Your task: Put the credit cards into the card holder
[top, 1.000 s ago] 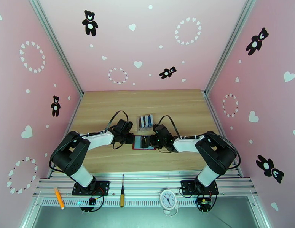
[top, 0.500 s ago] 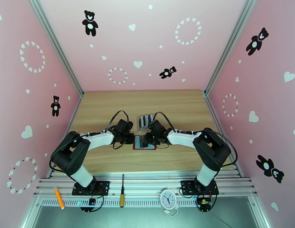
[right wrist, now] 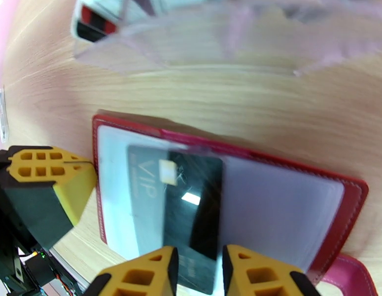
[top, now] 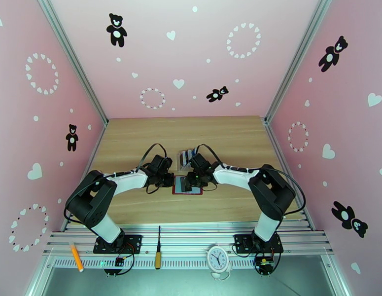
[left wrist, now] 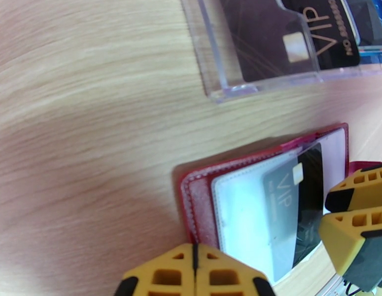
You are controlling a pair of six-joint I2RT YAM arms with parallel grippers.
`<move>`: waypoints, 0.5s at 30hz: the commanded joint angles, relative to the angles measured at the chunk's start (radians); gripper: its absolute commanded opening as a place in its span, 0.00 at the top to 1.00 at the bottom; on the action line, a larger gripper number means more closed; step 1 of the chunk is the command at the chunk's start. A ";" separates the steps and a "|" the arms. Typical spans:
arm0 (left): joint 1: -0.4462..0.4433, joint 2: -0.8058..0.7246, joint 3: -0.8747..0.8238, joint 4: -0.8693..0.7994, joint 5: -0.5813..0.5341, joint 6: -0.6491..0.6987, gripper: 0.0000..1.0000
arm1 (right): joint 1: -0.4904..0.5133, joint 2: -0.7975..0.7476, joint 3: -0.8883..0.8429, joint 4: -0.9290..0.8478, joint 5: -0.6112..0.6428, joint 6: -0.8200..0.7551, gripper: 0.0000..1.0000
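Top external: swung right claw [right wrist: 199, 256] left over holder [right wrist: 294, 161], slightly open above half-pocketed black card [right wrist: 191, 203]; shut left claw [left wrist: 193, 251] at holder's edge, likely steadying it.

One card holder [right wrist: 355, 201], one black card [right wrist: 191, 203] on it, one clear rack [left wrist: 210, 70], one clock [top: 218, 257].

Wallet [top: 183, 189] open at counter [top: 136, 144] centre. Left gripper [top: 169, 180] at its left edge. Right gripper [top: 191, 179] over it. Clear card rack [top: 187, 157] just far of wallet.
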 commanded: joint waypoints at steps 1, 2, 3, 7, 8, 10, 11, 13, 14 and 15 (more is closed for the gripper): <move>-0.007 0.010 0.013 -0.012 0.026 -0.012 1.00 | 0.015 0.039 0.034 -0.051 -0.003 -0.022 0.68; -0.007 0.009 0.013 -0.012 0.026 -0.014 1.00 | 0.015 0.042 0.035 -0.050 -0.001 -0.020 0.68; -0.007 0.008 0.013 -0.012 0.026 -0.014 1.00 | 0.015 0.042 0.036 -0.054 0.002 -0.019 0.68; -0.006 0.005 0.010 -0.008 0.026 -0.016 1.00 | 0.015 0.038 0.044 -0.077 0.024 -0.026 0.68; -0.006 0.003 0.010 -0.007 0.024 -0.015 1.00 | 0.016 0.037 0.044 -0.077 0.023 -0.027 0.68; -0.006 0.005 0.010 -0.007 0.029 -0.017 1.00 | 0.016 0.040 0.046 -0.073 0.013 -0.026 0.67; -0.007 0.007 0.012 -0.007 0.031 -0.017 1.00 | 0.017 0.042 0.047 -0.072 0.010 -0.025 0.67; -0.006 0.007 0.012 -0.006 0.032 -0.018 1.00 | 0.021 0.044 0.052 -0.071 0.008 -0.025 0.67; -0.006 0.006 0.011 -0.006 0.034 -0.018 1.00 | 0.024 0.047 0.057 -0.072 0.008 -0.025 0.67; -0.006 0.005 0.011 -0.006 0.033 -0.019 1.00 | 0.028 0.048 0.062 -0.074 0.008 -0.025 0.67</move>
